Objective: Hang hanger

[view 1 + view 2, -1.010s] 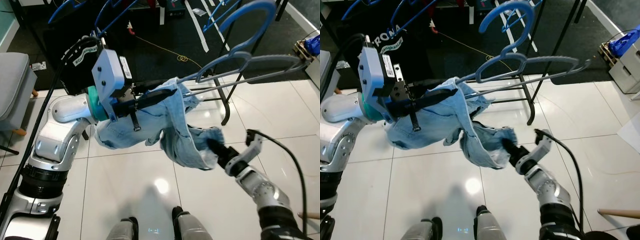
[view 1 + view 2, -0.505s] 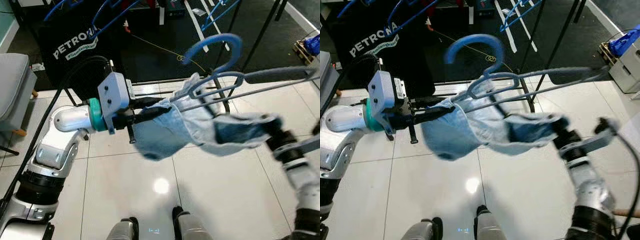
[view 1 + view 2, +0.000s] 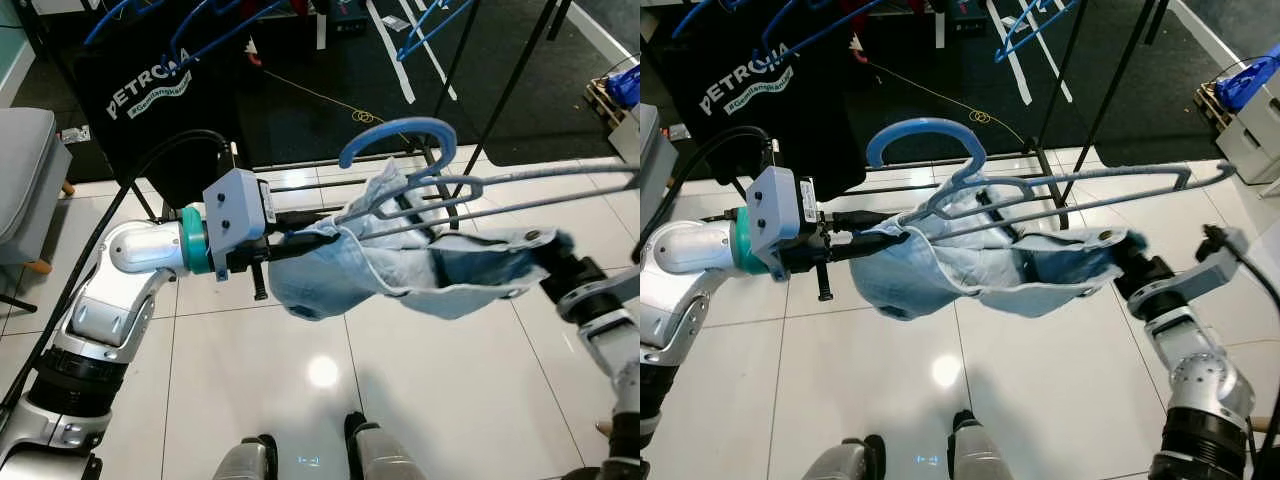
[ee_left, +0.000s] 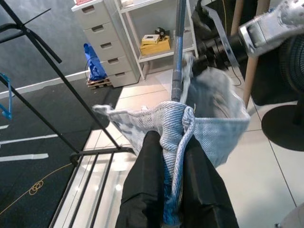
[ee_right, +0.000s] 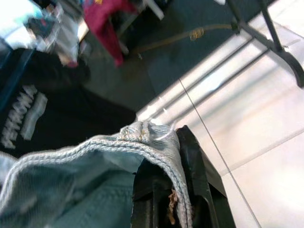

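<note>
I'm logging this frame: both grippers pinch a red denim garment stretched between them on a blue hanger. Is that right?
Not quite: the denim garment is light blue, not red, as the left eye view shows. The rest holds: the left gripper and right gripper each pinch an end of it, stretched between them on the blue hanger.

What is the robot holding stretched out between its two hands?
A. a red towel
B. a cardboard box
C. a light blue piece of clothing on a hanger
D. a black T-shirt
C: the left gripper and the right gripper each pinch an end of the light blue piece of clothing, which is spread out between them, draped on the blue hanger.
</note>
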